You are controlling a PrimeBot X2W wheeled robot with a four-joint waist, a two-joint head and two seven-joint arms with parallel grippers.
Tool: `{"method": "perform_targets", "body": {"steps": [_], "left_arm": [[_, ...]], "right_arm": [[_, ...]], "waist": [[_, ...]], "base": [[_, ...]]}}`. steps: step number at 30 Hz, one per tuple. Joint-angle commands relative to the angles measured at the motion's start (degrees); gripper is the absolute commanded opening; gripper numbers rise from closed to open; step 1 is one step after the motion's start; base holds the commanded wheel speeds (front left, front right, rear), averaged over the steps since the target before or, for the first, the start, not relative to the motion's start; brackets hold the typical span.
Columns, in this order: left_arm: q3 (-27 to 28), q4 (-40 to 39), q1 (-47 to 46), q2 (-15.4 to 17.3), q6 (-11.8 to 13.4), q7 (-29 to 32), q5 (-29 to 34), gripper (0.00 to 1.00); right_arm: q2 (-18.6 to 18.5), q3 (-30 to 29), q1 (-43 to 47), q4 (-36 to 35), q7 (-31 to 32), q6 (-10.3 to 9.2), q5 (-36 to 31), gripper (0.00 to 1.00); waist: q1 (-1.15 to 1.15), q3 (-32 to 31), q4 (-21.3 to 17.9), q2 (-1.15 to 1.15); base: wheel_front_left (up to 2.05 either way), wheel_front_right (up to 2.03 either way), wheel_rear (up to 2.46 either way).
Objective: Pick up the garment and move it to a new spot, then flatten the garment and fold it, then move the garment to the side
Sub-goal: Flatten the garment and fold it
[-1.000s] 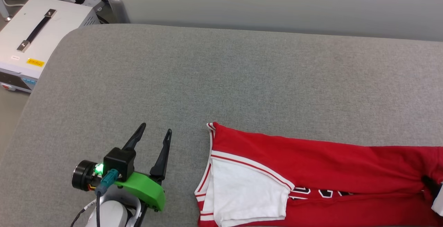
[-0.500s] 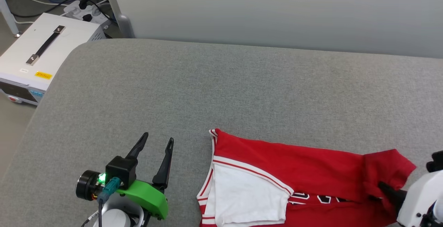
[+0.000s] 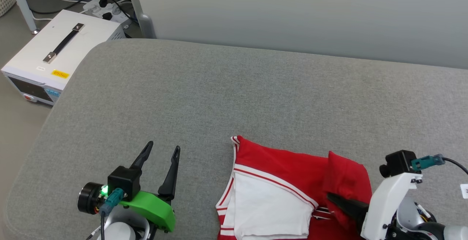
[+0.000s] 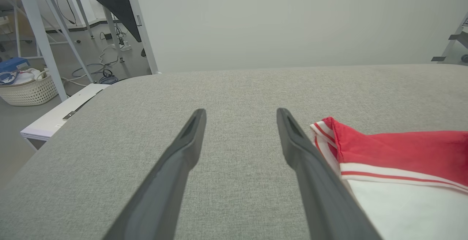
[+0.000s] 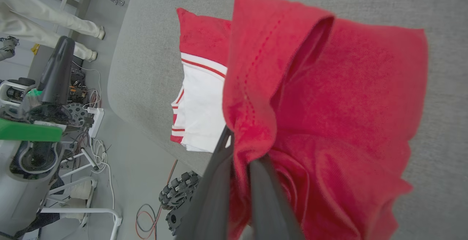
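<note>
Head view: we record a grey padded table (image 3: 219, 86) with a rounded left corner and a far edge that runs along a pale wall panel (image 3: 292, 13). The cloth surface lies open from the shirt out to that far edge and across to the left corner. Off the left corner, lower down on the floor, stands a white instrument case (image 3: 62, 46) with a black handle, and a power strip (image 3: 106, 7) with cables lies behind it. The red basketball T-shirt (image 3: 285, 163) sits at the near edge, right of centre. Its long axis runs left to right, parallel to the near edge. Its left end carries a white sleeve (image 3: 267, 207) with red-and-white striped trim, and the striped corner points toward the far edge. Its right end is raised and doubled over toward the left. A sliver of black-and-white print shows under that fold, and we cannot read it. The right gripper (image 3: 331, 196) is closed on this raised red end, and in the right wrist view the cloth is pinched between both fingers. The left gripper (image 3: 163, 145) hovers over bare table just left of the shirt, with its fingers spread wide, nothing between them, and its tips aimed at the far edge. In the left wrist view the striped corner lies just beside one finger, and we cannot tell whether they touch.
</note>
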Motion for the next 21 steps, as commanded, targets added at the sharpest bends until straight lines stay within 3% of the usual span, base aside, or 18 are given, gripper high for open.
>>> {"method": "perform_targets", "body": {"steps": [1, 10, 21], "left_arm": [[0.31, 0.3, 0.81, -0.31, -0.51, -0.34, 0.74, 1.0], [1.4, 0.64, 0.33, -0.5, -1.23, -0.34, 1.45, 1.0], [1.59, 1.23, -0.46, -1.02, -1.96, -0.34, 2.1, 1.0]], "right_arm": [[0.2, 1.11, -1.32, 0.54, 0.03, -0.03, 1.56, 0.0], [0.29, 11.28, -5.95, 10.38, -9.7, -0.03, 9.76, 0.0], [0.3, 17.56, -14.56, 24.79, -20.86, -0.03, 11.88, 0.0]], "waist": [[0.0, 0.0, 0.38, 0.0], [0.0, 0.41, 2.52, 0.0], [0.0, 1.97, 4.78, 0.0]], "base": [[0.0, 0.0, 0.0], [0.0, 0.0, 0.0], [0.0, 0.0, 0.0]]}}
